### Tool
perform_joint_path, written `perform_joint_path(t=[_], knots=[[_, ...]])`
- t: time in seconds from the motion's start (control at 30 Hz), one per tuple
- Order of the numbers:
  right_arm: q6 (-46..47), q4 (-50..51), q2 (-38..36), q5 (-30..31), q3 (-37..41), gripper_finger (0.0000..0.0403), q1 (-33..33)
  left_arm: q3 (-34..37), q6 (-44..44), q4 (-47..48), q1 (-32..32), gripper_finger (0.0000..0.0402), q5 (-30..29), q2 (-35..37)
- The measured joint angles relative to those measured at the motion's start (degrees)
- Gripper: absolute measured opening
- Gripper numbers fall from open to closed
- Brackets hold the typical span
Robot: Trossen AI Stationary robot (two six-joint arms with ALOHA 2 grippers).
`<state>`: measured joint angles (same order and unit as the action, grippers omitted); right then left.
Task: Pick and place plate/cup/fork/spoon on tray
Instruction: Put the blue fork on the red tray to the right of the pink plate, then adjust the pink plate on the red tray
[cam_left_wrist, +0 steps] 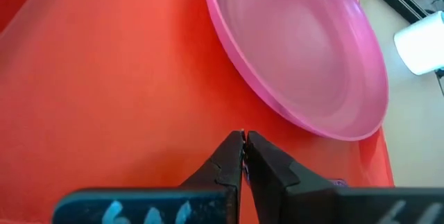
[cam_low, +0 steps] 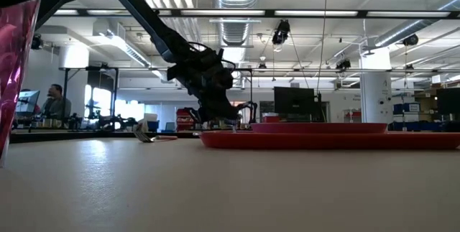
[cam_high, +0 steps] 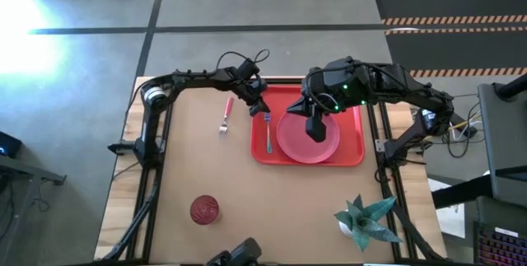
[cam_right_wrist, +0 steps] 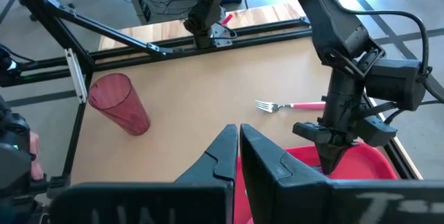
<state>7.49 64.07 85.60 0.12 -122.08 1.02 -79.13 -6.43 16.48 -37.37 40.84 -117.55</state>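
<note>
The red tray [cam_high: 350,157] lies at the table's middle right with the pink plate [cam_high: 308,138] flat on it. Left of the plate, the blue-handled spoon [cam_high: 268,132] lies on the tray floor, running near to far. My left gripper [cam_left_wrist: 243,139] is shut at the spoon's far end. The fork [cam_high: 225,116] lies on the bare table left of the tray. The dark-red cup [cam_high: 205,210] stands upright near the table's near edge. My right gripper [cam_right_wrist: 238,135] is shut on nothing, raised above the plate. My left gripper is shut on nothing above the far end of the spoon [cam_high: 266,118]; only a thin blue strip [cam_left_wrist: 244,172] shows between the two fingers. The fingers slant down from the table's far left. The spoon lies on the tray floor.
A green folded-paper plant in a white pot [cam_high: 362,219] stands at the near right corner. Dark frame rails [cam_high: 156,134] run along the table's left and right sides. Bare wood lies between fork and cup. A person [cam_low: 54,101] sits far back in the room.
</note>
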Motion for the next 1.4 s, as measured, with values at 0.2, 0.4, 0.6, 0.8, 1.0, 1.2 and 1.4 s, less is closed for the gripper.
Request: perform_joint_path(t=[0.2,0.4,0.6,0.8,1.0,1.2,1.4], knots=[[-0.2,0.0,0.0,0.0,0.0,0.0009,0.0,0.0,0.0,0.0,0.1,0.0052,0.0,0.0],[-0.7,0.0,0.0,0.0,0.0,0.0009,0.0,0.0,0.0,-0.5,0.4,0.0092,-0.4,0.1],[-1.0,0.0,0.0,0.0,0.0,0.0009,0.0,0.0,2.5,-0.6,0.6,0.0104,-0.4,0.2],[-1.1,0.2,0.0,0.0,0.0,0.0009,0.0,0.0,5.9,-0.7,0.8,0.0105,7.7,2.2],[-1.6,2.4,0.0,0.0,0.0,0.0009,0.0,0.0,10.4,-0.6,1.1,0.0105,14.8,8.0],[0.6,7.2,0.5,0.0,0.2,0.0009,0.0,0.0,10.6,0.1,2.5,0.0105,16.4,17.4],[5.8,15.6,3.4,0.5,1.5,0.0009,0.0,0.0,10.6,1.0,4.3,0.0105,16.4,27.9]])
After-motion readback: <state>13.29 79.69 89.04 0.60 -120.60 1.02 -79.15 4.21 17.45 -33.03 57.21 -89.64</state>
